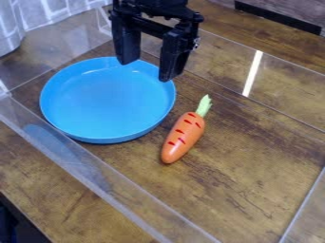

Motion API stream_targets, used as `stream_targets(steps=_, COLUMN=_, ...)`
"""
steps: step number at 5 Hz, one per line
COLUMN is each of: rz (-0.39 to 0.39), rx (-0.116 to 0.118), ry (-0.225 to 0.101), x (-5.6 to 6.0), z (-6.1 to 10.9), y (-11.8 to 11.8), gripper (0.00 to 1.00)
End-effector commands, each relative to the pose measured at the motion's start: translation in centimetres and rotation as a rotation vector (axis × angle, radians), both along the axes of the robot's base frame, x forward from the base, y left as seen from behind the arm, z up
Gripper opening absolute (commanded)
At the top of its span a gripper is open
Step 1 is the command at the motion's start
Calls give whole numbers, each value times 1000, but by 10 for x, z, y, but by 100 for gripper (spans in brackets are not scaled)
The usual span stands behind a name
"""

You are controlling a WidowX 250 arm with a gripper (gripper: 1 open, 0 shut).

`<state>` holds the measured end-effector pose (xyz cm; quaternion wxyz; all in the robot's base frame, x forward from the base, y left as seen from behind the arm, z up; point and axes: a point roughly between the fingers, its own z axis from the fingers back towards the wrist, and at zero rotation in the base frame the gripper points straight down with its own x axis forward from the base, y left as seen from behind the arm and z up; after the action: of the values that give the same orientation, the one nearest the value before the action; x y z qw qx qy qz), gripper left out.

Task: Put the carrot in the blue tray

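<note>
Black gripper [151, 59] is hanging wide open over the blue tray's [76, 126] far rim; the carrot [184, 136] is lying on the tabletop [241, 180], just off the tray's right edge.

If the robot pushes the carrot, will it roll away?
Probably a little: the carrot looks rounded and lies on its side on the smooth table. Its taper would likely curve the roll. Its glossy skin may be slippery.
</note>
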<state>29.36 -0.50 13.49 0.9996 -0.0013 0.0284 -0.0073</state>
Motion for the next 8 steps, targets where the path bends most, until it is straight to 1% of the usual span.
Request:
stream_targets(steps=1, rz=-26, rx=-5, ry=5, x=2, z=-11, y=-5, gripper=100)
stream_targets(steps=2, rz=-75, rx=-13, ry=2, x=5, z=-32, y=-13, gripper=100)
stream_targets(steps=3, rz=-106, rx=-16, ry=-17, x=9, z=-52, y=-23, gripper=100)
stream_targets(steps=4, rz=-120, rx=-16, ry=-24, x=11, z=-72, y=-31, gripper=100)
stream_targets(steps=5, rz=-134, rx=-12, ry=-36, x=15, z=-84, y=-34, gripper=100)
stream_targets(steps=7, rz=-146, rx=-1, ry=-37, x=19, z=-105, y=-35, gripper=100)
stream_targets(steps=8, rz=-145, rx=-1, ry=-35, x=22, z=-107, y=-36, gripper=100)
